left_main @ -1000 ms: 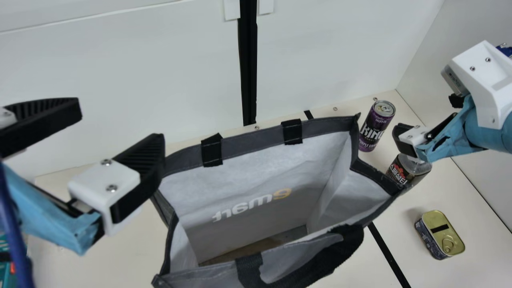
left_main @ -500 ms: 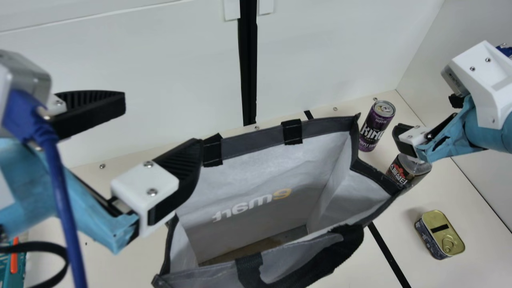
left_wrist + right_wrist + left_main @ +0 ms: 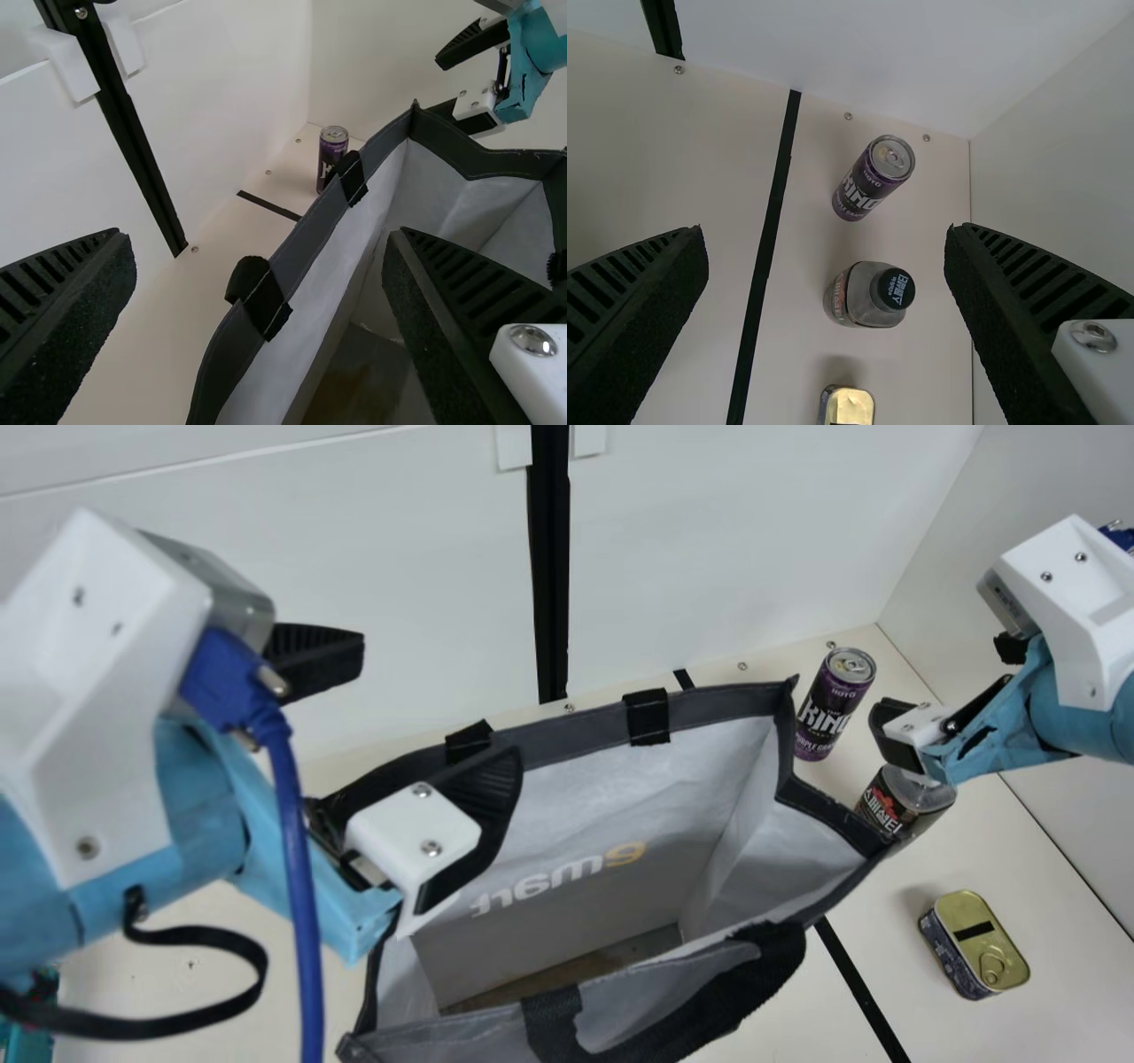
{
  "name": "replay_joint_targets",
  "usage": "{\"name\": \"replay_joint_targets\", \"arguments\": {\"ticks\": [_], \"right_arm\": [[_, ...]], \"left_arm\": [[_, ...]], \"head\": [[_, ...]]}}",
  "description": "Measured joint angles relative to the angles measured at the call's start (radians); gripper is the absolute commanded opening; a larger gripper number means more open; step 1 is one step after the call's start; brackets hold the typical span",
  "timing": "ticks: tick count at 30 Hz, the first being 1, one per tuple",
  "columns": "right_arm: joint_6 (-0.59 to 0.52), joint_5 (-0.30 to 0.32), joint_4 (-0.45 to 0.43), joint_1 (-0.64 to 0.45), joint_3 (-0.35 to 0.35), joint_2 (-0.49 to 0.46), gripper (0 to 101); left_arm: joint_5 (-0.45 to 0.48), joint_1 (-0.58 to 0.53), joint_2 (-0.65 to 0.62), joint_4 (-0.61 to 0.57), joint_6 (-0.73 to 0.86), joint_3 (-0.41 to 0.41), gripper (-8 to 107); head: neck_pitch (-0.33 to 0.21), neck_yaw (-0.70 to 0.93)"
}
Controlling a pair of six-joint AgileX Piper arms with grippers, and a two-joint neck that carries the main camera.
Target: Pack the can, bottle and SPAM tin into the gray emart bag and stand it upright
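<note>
While the gray emart bag [image 3: 567,735] stands upright on the table [image 3: 1045,895] in the main view, its mouth gapes, showing pale lining down to a brownish floor, and a black handle [image 3: 753,988] loops across its near side. The can [image 3: 824,717] and bottle [image 3: 897,808] stand outside it, near one corner; the SPAM tin [image 3: 970,912] lies farther out on the table, golden lid up. The left tool [image 3: 440,700] is spread wide, one finger over the bag's mouth. The right tool [image 3: 941,677] hangs above and beside the bottle, partly hiding its top.

In the left wrist view, the left tool is wide, with the bag's far rim running through the gap (whether a finger touches it, I cannot tell). The can stands beyond that rim.

In the right wrist view, the right tool is wide and empty; the can and the dark-capped bottle stand below on the table, apart from each other, with part of the tin beside the bottle.
</note>
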Motion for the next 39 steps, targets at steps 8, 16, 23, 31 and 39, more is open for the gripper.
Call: {"name": "replay_joint_targets", "arguments": {"ticks": [8,16,23,31,39], "right_arm": [[0.0,0.0,0.0,0.0,0.0,0.0,95],[0.0,0.0,0.0,0.0,0.0,0.0,95],[0.0,0.0,0.0,0.0,0.0,0.0,95],[0.0,0.0,0.0,0.0,0.0,0.0,95],[0.0,0.0,0.0,0.0,0.0,0.0,95]], "left_arm": [[0.015,-0.02,0.046,-0.011,0.01,-0.023,90],[0.023,-0.05,0.09,-0.008,0.026,-0.054,90],[0.03,-0.067,0.14,-0.004,0.046,-0.084,90],[0.056,-0.076,0.199,-0.002,0.064,-0.131,90],[0.095,-0.088,0.259,0.001,0.078,-0.18,90]], "head": [[0.0,0.0],[0.0,0.0],[0.002,0.0],[0.0,0.0],[0.0,0.0]]}}
